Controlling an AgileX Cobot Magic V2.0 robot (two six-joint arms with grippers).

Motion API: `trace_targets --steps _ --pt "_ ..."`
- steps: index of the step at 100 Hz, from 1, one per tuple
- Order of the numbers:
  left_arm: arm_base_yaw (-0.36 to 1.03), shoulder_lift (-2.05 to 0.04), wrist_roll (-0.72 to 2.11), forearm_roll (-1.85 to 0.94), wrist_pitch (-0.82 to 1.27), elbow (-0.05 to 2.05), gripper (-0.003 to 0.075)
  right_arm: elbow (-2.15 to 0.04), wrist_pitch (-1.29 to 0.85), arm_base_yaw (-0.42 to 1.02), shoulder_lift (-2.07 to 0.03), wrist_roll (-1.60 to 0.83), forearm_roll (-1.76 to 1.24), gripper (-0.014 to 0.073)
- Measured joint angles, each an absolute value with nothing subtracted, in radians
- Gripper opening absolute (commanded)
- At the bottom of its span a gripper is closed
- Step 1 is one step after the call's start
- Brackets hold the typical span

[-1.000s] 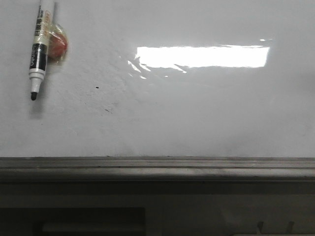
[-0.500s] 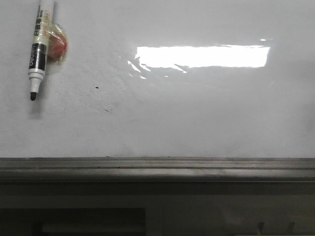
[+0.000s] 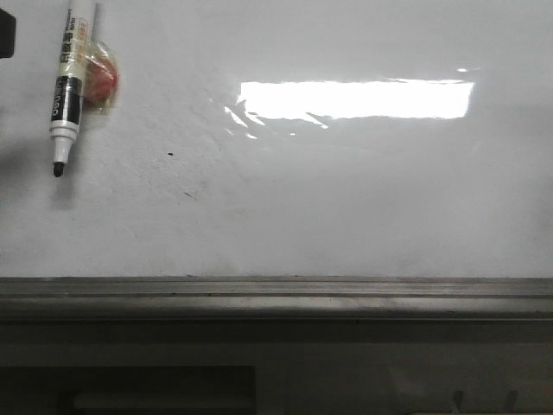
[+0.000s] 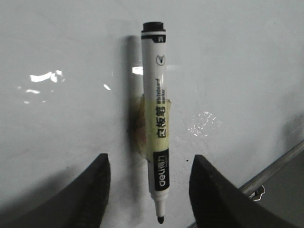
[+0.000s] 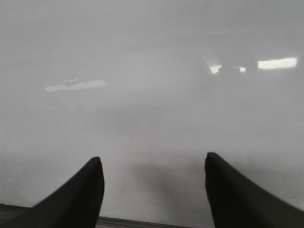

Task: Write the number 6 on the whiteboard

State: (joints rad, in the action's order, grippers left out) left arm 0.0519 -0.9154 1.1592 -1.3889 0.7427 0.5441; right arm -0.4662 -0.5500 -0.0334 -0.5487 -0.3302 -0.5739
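In the front view, the whiteboard (image 3: pixel 346 199) is showing no drawn stroke at all; only a tiny black speck (image 3: pixel 170 156) and faint smudges are marking its surface, so the number 6 is not yet existing anywhere. The marker (image 3: pixel 66 86) is hanging near the board's upper left corner, tip down and uncapped, taped against a small reddish holder (image 3: pixel 101 76), while the grey ledge (image 3: pixel 276 290) is running along the lower edge. In the left wrist view, the left gripper (image 4: pixel 148 190) is standing with its jaws spread wide on either side of the marker (image 4: pixel 157 128), apart from the barrel and gripping nothing. In the right wrist view, the right gripper (image 5: pixel 154 190) is likewise holding its jaws wide and empty, facing bare board (image 5: pixel 152 80). By my judgement the task is sitting at its opening step: the marker is still to be grasped and freed, and all writing is remaining.
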Motion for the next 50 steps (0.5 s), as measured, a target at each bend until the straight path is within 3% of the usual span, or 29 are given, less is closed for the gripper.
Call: trace_targets --steps 50 --pt "0.249 -1.037 1.190 -1.395 0.554 0.567 0.0347 -0.466 -0.546 -0.033 -0.549 -0.330 -0.575 0.0416"
